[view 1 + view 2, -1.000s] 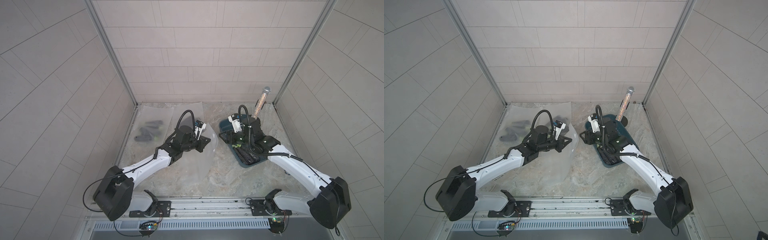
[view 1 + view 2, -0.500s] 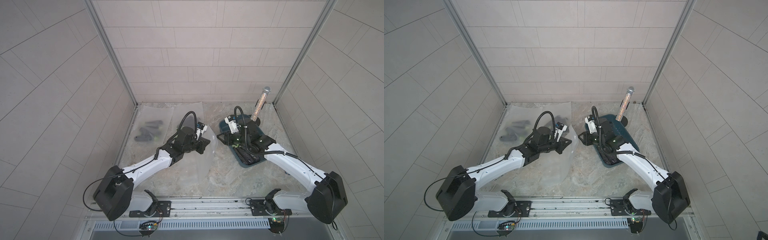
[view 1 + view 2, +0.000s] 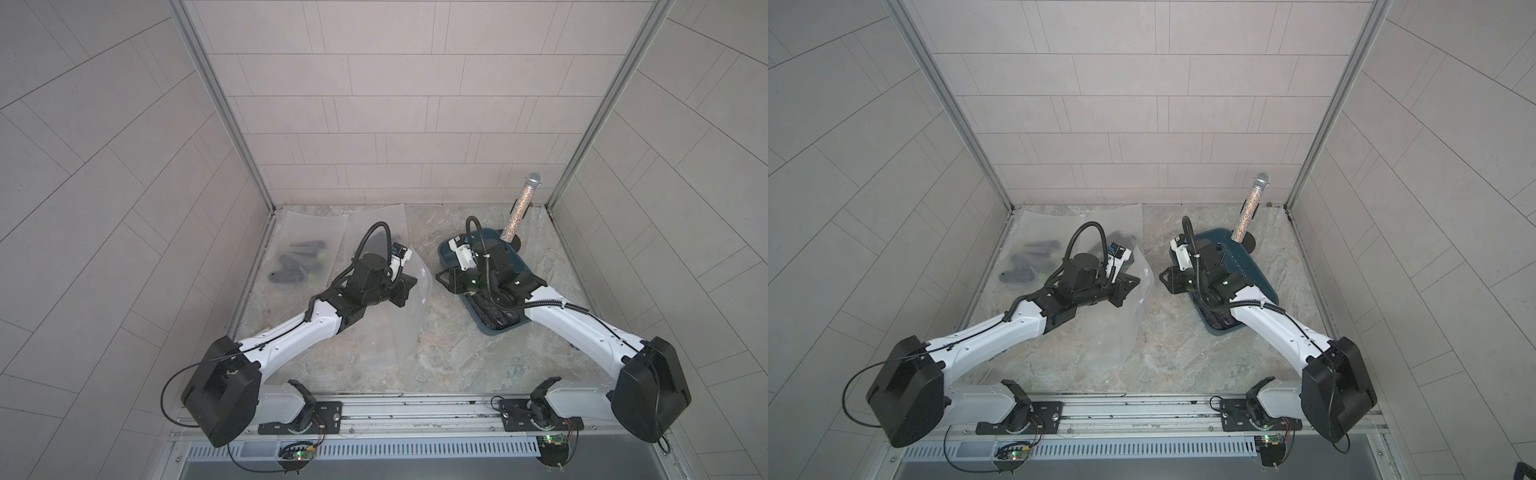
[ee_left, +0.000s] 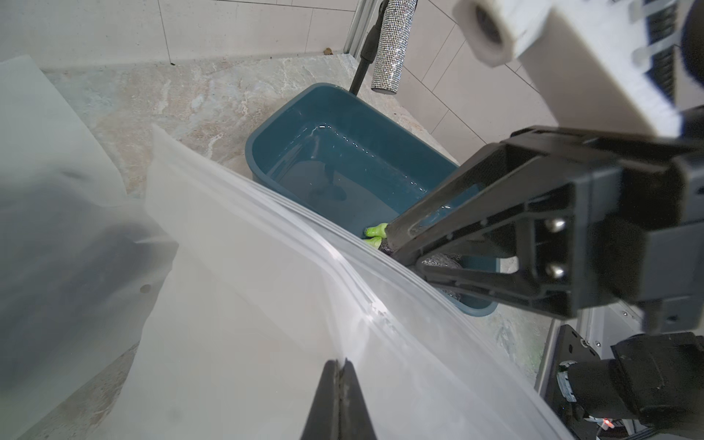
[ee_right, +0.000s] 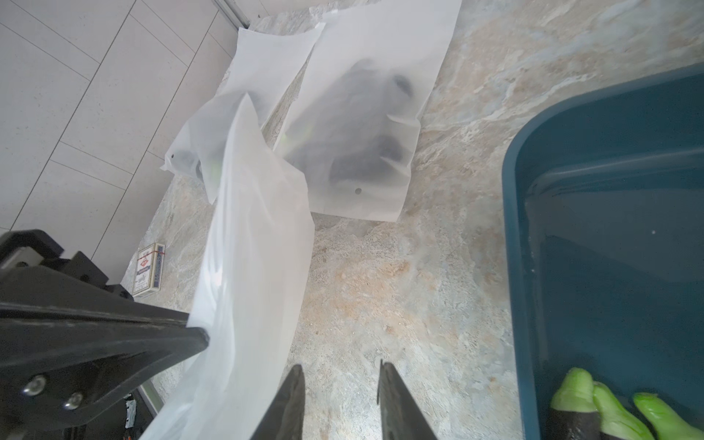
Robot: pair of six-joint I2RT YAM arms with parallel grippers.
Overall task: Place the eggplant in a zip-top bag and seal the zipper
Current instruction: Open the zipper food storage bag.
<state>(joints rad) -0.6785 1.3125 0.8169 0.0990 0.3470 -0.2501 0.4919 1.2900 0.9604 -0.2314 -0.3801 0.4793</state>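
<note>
A frosted zip-top bag (image 3: 409, 303) (image 3: 1125, 307) hangs raised at the table's middle, pinched near its zipper edge by my left gripper (image 3: 409, 282) (image 4: 339, 362), which is shut on it. My right gripper (image 3: 440, 278) (image 5: 339, 367) hovers over bare table between the bag (image 5: 251, 247) and the blue bin (image 3: 449, 253) (image 5: 512, 228). Its jaws are open a little, with nothing between them. Dark eggplants (image 3: 494, 316) (image 5: 571, 423) with green stems (image 5: 575, 388) (image 4: 375, 230) lie in the bin's near end, under the right arm.
Two more frosted bags (image 3: 299, 257) (image 5: 362, 133) with dark shapes inside lie flat at the back left. A glittery microphone (image 3: 519, 208) stands behind the bin. A small card box (image 5: 148, 270) lies by the left wall.
My right gripper has moved left, out over the bin's edge toward the bag, and its jaws have narrowed. The left gripper still holds the bag up.
</note>
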